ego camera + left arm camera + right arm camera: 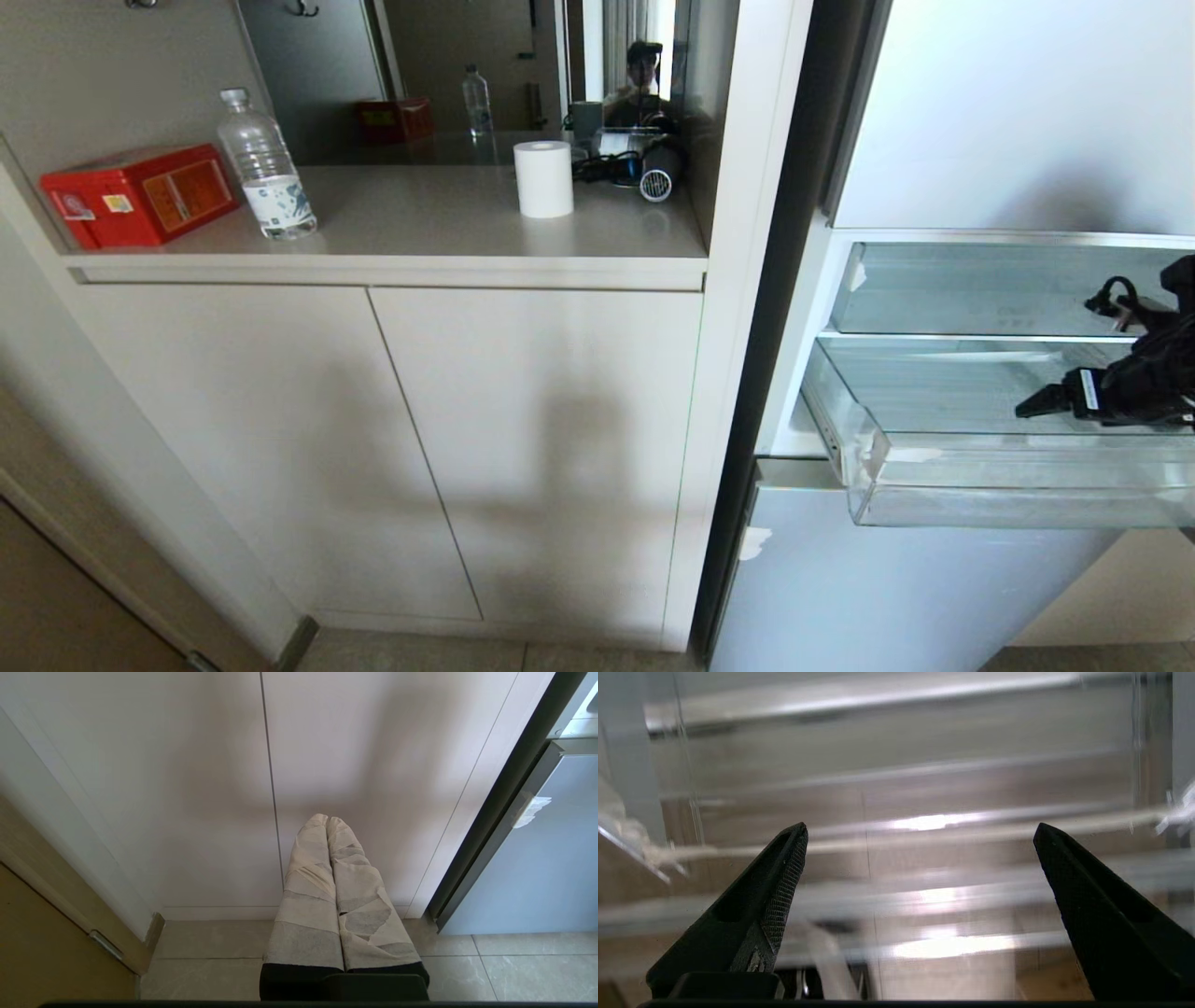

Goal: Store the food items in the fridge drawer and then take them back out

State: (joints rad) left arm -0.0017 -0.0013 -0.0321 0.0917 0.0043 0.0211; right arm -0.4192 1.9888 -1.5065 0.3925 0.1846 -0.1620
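**Clear plastic drawer stands pulled out, right gripper inside it**

Clear plastic, ribbed along its floor, makes up the fridge drawer [934, 485], which juts out at the right of the scene with a scrap of white tape [910, 455] at its near left corner. No food shows in it. The right gripper [920, 835] reaches in over the drawer from the right, its black fingers [784, 868] spread wide apart with nothing between them. A shallower clear tray [971, 289] sits just above and farther back. Left of the fridge, a counter [448, 224] carries a red box [140, 191], a water bottle [266, 168] and a paper roll [543, 177]. The left gripper [327, 822] hangs low before the cupboard doors [224, 788], its taped fingers pressed together.
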